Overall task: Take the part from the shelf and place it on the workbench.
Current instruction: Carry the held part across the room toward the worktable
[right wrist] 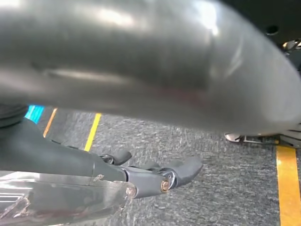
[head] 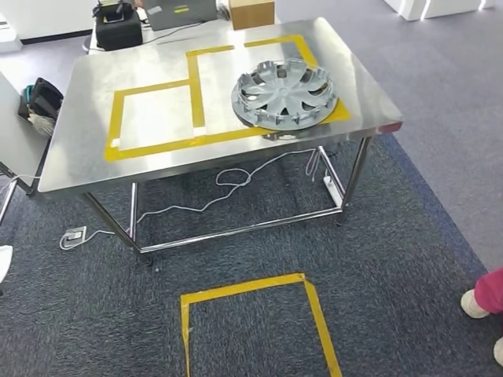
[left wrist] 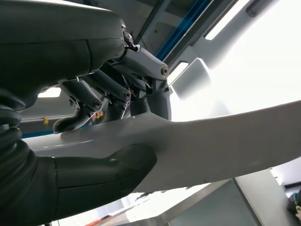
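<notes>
A steel tabletop [head: 83, 102] stands ahead on a grey carpet [head: 385, 267], marked with yellow tape [head: 196, 86] into two boxes. A grey wheel cover [head: 285, 93] lies flat on the tabletop in the right-hand box, its near edge over the tape line. Beneath the tabletop a white cable [head: 231, 184] trails across the carpet to a power strip [head: 331, 186]. A yellow tape square [head: 314, 310] marks the floor nearer the robot. A black bag [head: 119, 23] and a cardboard box [head: 251, 12] sit beyond the far edge, and a person's foot [head: 475, 302] shows at the right.

In the left wrist view the left robot hand [left wrist: 106, 122] holds a second grey part [left wrist: 220, 141]: the thumb [left wrist: 117, 169] lies against one face and the dark fingers [left wrist: 89, 101] press on the other. In the right wrist view the right robot hand [right wrist: 117, 172] has its fingers [right wrist: 184, 169] stretched out under a broad grey surface [right wrist: 142, 61] close to the camera; whether they grip it cannot be told.
</notes>
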